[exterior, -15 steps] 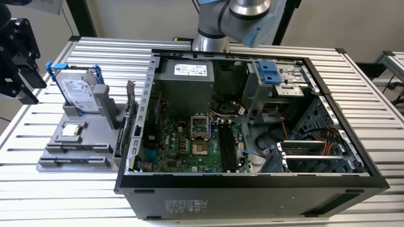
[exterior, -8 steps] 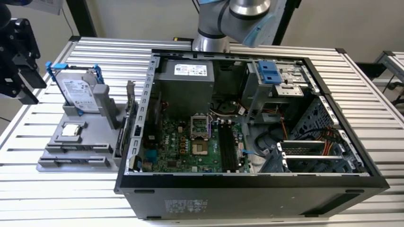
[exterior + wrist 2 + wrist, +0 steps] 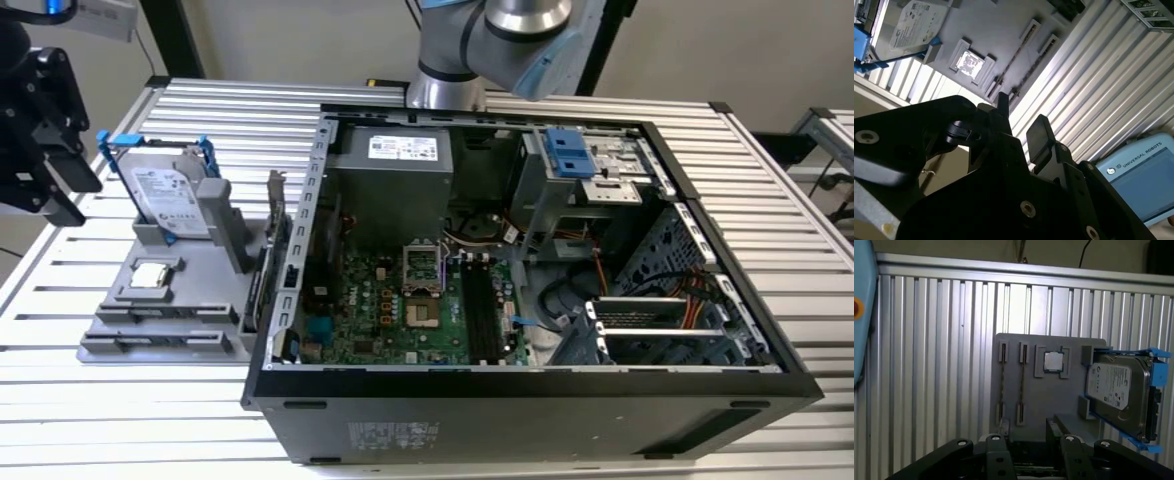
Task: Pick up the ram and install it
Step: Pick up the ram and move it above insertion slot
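Hanging above the slatted metal table (image 3: 929,365), the gripper (image 3: 1029,432) is seen in both wrist views with its fingers (image 3: 1040,134) spread apart and nothing held between them. Just beyond the fingertips, the ram (image 3: 1003,385) is found as a thin dark stick standing on edge in a slot of the grey holder tray (image 3: 1054,400), untouched by the gripper and apart from it. A second thin stick (image 3: 1022,385) is set in the neighbouring slot, parallel to the first. Next along the tray, a small square silver chip (image 3: 1054,360) is seated in a square recess, and past it a silver hard drive (image 3: 1116,385) in a blue-tabbed bracket is propped at a tilt against the tray's raised supports. In the exterior view, the tray is placed on the table at the exterior view's left, with the gripper hanging over the table beyond its outer side. On the tray's other side, touching or just beside it, an open black computer case (image 3: 534,385) is laid on its side. Inside it, a green motherboard (image 3: 387,310) is mounted with long black memory slots (image 3: 478,300) running beside the processor socket (image 3: 420,270). Farther back, a grey power supply (image 3: 394,175) is fitted, and a drive cage with blue tabs (image 3: 574,155) is fixed at the exterior view's right of it. Behind the case, the robot arm (image 3: 494,40) is seen rising.
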`<action>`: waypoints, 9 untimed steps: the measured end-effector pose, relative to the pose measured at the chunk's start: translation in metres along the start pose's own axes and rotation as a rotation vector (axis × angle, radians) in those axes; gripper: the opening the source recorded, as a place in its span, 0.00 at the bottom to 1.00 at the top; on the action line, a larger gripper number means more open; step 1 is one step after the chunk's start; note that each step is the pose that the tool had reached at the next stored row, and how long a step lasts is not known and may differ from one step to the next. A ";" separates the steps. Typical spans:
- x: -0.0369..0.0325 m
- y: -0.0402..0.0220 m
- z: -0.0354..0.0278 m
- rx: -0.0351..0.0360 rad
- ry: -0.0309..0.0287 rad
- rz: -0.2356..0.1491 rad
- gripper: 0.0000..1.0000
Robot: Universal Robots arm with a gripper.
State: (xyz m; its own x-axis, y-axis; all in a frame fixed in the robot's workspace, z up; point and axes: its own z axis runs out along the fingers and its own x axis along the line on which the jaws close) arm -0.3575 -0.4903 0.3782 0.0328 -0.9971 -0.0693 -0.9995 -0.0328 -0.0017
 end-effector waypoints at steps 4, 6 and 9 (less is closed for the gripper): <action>0.0004 0.0000 0.0065 -0.0001 0.0000 0.000 1.00; 0.0006 0.0000 0.0094 -0.0002 0.0000 0.000 1.00; 0.0009 0.0001 0.0137 -0.0021 -0.0001 0.000 1.00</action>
State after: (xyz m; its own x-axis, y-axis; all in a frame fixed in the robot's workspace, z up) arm -0.3576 -0.4902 0.3645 0.0325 -0.9971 -0.0694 -0.9995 -0.0326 0.0005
